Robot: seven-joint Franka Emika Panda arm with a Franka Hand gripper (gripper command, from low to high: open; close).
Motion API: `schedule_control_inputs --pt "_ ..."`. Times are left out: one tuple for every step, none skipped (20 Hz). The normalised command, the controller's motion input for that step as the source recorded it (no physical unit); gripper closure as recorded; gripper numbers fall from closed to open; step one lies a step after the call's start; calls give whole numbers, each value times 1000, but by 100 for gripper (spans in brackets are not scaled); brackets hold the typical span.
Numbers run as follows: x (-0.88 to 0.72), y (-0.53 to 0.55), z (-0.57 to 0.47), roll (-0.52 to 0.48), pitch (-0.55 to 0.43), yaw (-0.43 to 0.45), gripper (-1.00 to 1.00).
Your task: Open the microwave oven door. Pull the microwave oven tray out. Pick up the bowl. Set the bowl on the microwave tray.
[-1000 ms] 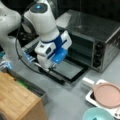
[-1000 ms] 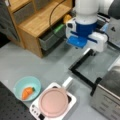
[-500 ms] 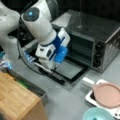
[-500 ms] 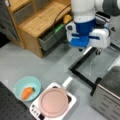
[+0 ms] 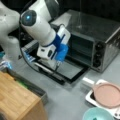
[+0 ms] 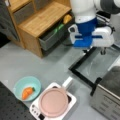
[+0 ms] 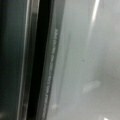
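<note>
In a front view, at the left, the wooden cabinet point(image 6: 37, 22) stands with a dark drawer pulled open, and below it the bowl point(image 6: 27, 88) rests on the grey table, with a small orange carrot point(image 6: 27, 92) lying inside. Just beside it, to the right, the pink plate point(image 6: 53, 102) lies on the white induction cooker point(image 6: 36, 110). More to the right, the microwave oven door point(image 6: 98, 65) is already folded down flat, touching the table. The gripper point(image 6: 101, 52) hangs directly above this door, near its glass. Its jaws stand fully apart, and it seems to hold nothing.

In a front view, the microwave oven point(image 5: 100, 42) stands at the right with the cavity open; the tray does not show outside it, so I judge it is not yet pulled out.

The wrist view shows only the door's glass and dark frame, very close.

The bowl looks light, stiff and smooth, perhaps slippery. I judge the rim is the good place to grasp, away from the carrot.
</note>
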Motion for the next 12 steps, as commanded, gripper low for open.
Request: schedule_control_inputs --pt "-127 76 -157 459 -88 63 -100" --pt "-127 72 -165 424 -82 57 -100" --pt "-124 71 -174 377 -81 52 -100" --pt "-115 54 -183 323 -79 58 -100" --pt "-102 3 -202 221 -119 148 -100" --pt "-91 -52 -212 130 -129 198 -100" --pt "-80 -89 -211 92 -127 202 -100" --pt "-69 -131 -204 51 -125 218 -100" --pt "-57 -166 -193 23 -124 223 -100" --pt "-49 -192 -182 -7 -121 223 -100" --pt "-40 -211 -173 -34 -120 221 -100" --pt "-30 -216 -167 -98 -125 238 -100"
